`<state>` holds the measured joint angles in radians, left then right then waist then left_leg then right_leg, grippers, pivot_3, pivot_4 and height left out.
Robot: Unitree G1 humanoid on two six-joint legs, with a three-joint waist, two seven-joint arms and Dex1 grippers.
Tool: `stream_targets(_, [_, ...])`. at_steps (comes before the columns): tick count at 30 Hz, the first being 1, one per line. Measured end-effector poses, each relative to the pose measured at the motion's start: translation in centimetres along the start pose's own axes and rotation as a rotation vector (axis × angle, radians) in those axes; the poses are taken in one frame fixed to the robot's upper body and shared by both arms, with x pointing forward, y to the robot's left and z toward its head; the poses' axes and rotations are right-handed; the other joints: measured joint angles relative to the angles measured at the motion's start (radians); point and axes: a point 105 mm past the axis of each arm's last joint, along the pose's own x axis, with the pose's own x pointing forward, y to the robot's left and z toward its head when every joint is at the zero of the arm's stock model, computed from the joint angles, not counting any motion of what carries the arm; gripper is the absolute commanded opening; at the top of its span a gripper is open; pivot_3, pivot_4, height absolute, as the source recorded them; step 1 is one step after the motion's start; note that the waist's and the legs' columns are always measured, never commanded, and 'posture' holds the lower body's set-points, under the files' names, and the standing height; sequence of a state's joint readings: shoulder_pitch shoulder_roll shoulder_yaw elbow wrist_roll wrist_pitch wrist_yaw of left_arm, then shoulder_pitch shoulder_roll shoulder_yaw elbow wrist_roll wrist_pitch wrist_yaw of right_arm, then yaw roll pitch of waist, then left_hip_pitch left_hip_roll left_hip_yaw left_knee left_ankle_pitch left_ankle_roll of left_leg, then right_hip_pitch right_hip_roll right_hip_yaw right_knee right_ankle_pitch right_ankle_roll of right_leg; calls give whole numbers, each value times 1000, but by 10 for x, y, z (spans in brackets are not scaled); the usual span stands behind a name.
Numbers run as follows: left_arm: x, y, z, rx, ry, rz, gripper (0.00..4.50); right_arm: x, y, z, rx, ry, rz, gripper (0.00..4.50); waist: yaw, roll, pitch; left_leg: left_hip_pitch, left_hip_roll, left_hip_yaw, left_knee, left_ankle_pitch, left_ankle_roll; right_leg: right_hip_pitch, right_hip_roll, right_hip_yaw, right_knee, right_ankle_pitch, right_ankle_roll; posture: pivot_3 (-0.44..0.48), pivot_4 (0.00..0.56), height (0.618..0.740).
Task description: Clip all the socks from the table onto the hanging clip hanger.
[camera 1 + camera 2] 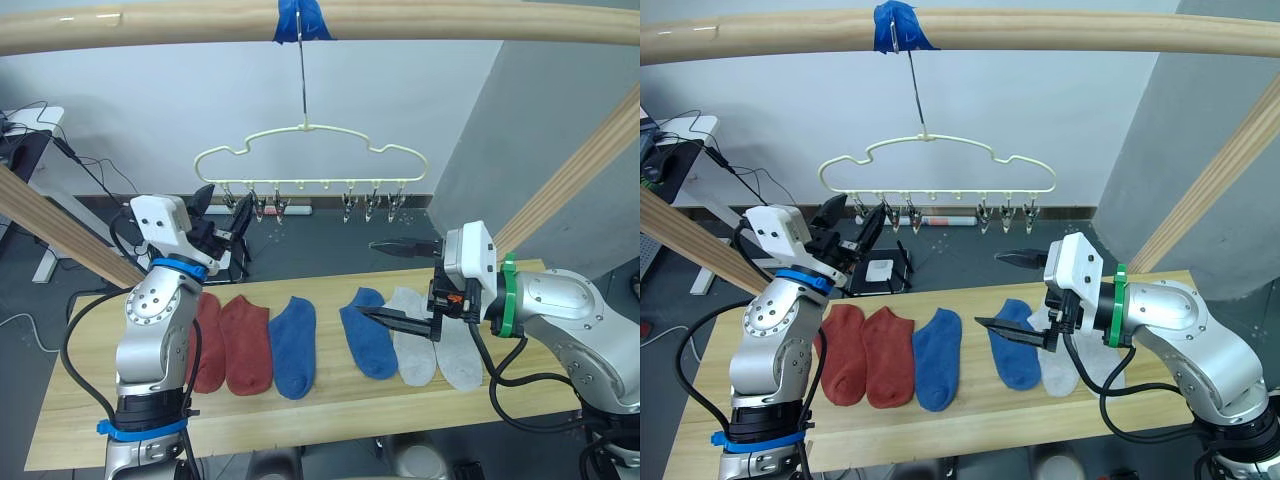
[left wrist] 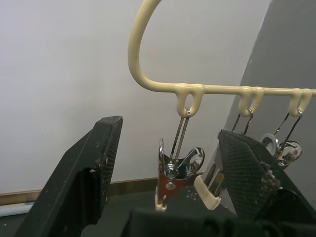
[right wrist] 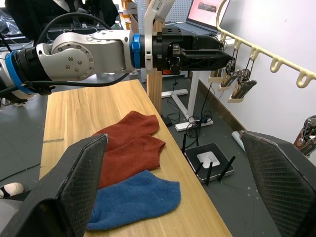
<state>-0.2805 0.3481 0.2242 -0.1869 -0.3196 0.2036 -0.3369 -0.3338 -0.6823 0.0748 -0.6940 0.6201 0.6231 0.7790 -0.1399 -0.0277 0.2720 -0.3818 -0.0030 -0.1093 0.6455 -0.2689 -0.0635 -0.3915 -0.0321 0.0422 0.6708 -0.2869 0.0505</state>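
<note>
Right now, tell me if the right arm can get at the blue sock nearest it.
Probably yes. The right gripper is open and hangs well above the blue sock, which lies flat on the table with nothing on top. The grey sock lies right beside it, so a careless grab might catch both.

Silver-grey rounded arms with white wrist blocks, a blue ring on the left, a green ring on the right, looping black cables, black textured fingers (image 3: 79, 187)
</note>
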Motion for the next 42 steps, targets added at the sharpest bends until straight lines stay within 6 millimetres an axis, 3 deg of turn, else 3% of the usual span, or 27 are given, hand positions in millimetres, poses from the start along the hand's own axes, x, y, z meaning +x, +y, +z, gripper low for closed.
stream_targets(8, [3, 1, 2, 11, -16, 12, 3434, 1, 1, 0, 18, -2, 7, 4500, 0, 0, 0, 0, 0, 0, 0, 0, 0, 0, 0, 0, 0, 0, 0, -270, 265, 740])
stream_targets(11, [3, 3, -1, 8, -10, 16, 2898, 1, 0, 1, 17, -4, 6, 4500, 0, 0, 0, 0, 0, 0, 0, 0, 0, 0, 0, 0, 0, 0, 0, -270, 265, 740])
stream_targets(20, [4, 1, 1, 0, -22, 4, 479, 1, 0, 2, 18, -6, 1, 4500, 0, 0, 0, 0, 0, 0, 0, 0, 0, 0, 0, 0, 0, 0, 0, -273, 267, 740])
stream_targets(24, [4, 0, 2, -1, -27, 1, 20, 1, -1, 2, 19, -6, 0, 4500, 0, 0, 0, 0, 0, 0, 0, 0, 0, 0, 0, 0, 0, 0, 0, -273, 267, 740])
stream_targets(29, [1, -1, 4, 2, -31, -1, 20, 0, 0, -3, 36, 7, -6, 4500, 0, 0, 0, 0, 0, 0, 0, 0, 0, 0, 0, 0, 0, 0, 0, -263, 271, 740])
stream_targets(32, [0, -2, 5, -1, -29, -6, 20, -8, -8, -29, 76, 89, -124, 4500, 1, 0, 0, 0, 0, 0, 0, 0, 0, 0, 0, 0, -1, 0, 0, -253, 277, 740])
stream_targets(37, [-6, -5, 8, 4, -22, -22, 20, -39, -28, -107, 149, 295, -500, 4500, 3, -3, 4, 0, -1, 0, -1, 0, 0, 0, -2, 0, -1, 0, 0, -228, 296, 740])
stream_targets(42, [-10, -7, 9, 9, -3, -44, 20, -60, -20, -170, 195, 461, -703, 4500, 2, -2, 13, 0, -1, 2, -1, 0, 0, -2, -2, 2, 1, 0, 0, -216, 304, 740])
